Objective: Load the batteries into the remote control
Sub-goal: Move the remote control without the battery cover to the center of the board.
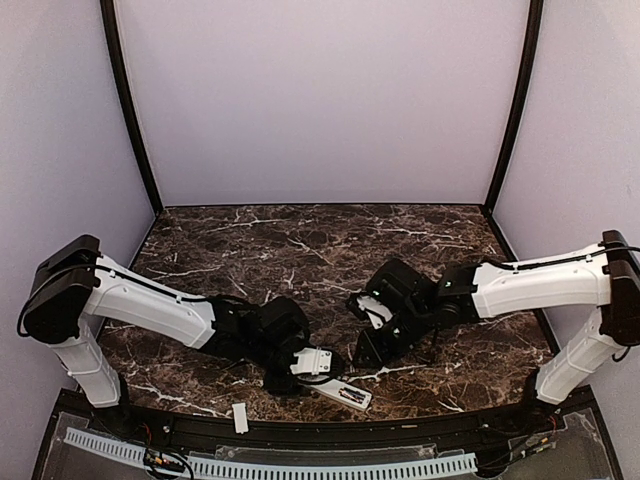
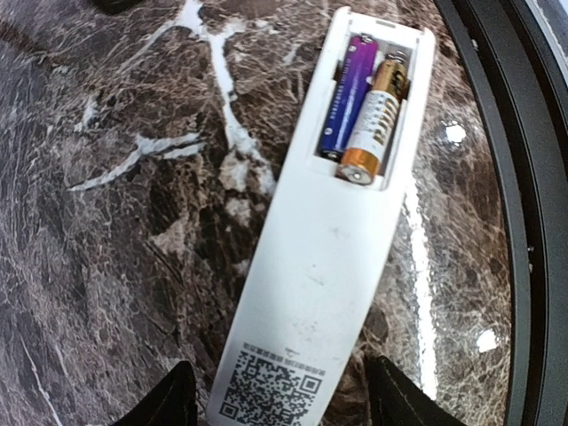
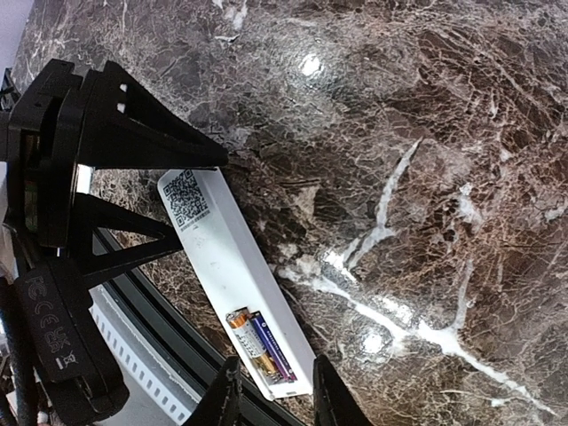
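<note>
"Since both batteries (image 2: pixel 359 106) lie side by side in the open bay (image 2: pixel 377 43), why is the left gripper (image 2: pixel 282 399) at the remote control (image 2: pixel 311 266) at all?"

"To steady it, I judge. Its fingers (image 2: pixel 173 404) stand apart on either side of the end printed with the square code, close to the white edges. Whether they press the plastic I cannot tell. It lifts nothing."

"And the right gripper (image 3: pixel 271 399)?"

"It hangs over the opposite end, above the bay, its two tips parted only a little, with nothing between them. That narrow set would suit pushing a cell flat. The gold cell (image 2: pixel 373 120) looks tilted, its orange end riding on the bay's lip, while the purple cell (image 2: pixel 344 89) sits lower."

"Where does the remote lie?"

"Face down and angled on the marble table (image 1: pixel 300 240), just inside the black raised rim (image 2: pixel 497 222) at the near edge, between the two arms. A short white strip (image 1: pixel 240 417) lies apart to its left, probably the bay's cover, not yet fitted."

"The surface?"

"Dark brown stone veined white, glossy enough to throw back lamp spots, so a slim bar could slide if nudged. Plain pale walls (image 1: pixel 320 100) close the booth on three sides, with dark posts (image 1: pixel 130 110) at the back corners."
</note>
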Robot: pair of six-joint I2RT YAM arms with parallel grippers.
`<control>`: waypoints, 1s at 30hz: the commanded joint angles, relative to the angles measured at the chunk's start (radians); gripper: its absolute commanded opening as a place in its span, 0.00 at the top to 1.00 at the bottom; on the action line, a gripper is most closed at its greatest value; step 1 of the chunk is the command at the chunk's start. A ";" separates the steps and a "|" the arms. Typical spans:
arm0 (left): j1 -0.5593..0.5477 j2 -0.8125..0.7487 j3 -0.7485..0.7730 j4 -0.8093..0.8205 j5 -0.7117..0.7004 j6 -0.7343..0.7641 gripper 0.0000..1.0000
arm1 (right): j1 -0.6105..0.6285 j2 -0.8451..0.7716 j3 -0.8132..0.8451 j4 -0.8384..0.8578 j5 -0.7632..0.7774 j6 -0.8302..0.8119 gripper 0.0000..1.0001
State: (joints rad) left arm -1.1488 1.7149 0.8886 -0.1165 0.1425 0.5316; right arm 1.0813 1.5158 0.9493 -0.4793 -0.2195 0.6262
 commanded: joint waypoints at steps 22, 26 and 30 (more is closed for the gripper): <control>0.000 -0.089 -0.078 0.034 -0.117 -0.337 0.73 | -0.106 -0.058 -0.005 0.003 0.056 -0.019 0.66; -0.013 -0.080 -0.079 0.045 -0.242 -0.410 0.74 | -0.154 -0.093 -0.047 0.092 -0.020 -0.011 0.54; -0.034 -0.047 -0.077 0.057 -0.340 -0.459 0.74 | -0.225 -0.183 -0.168 0.290 -0.046 0.056 0.04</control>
State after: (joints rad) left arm -1.1709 1.6665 0.8215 -0.0834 -0.0490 0.1631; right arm 0.9119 1.4113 0.8722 -0.3801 -0.2272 0.6369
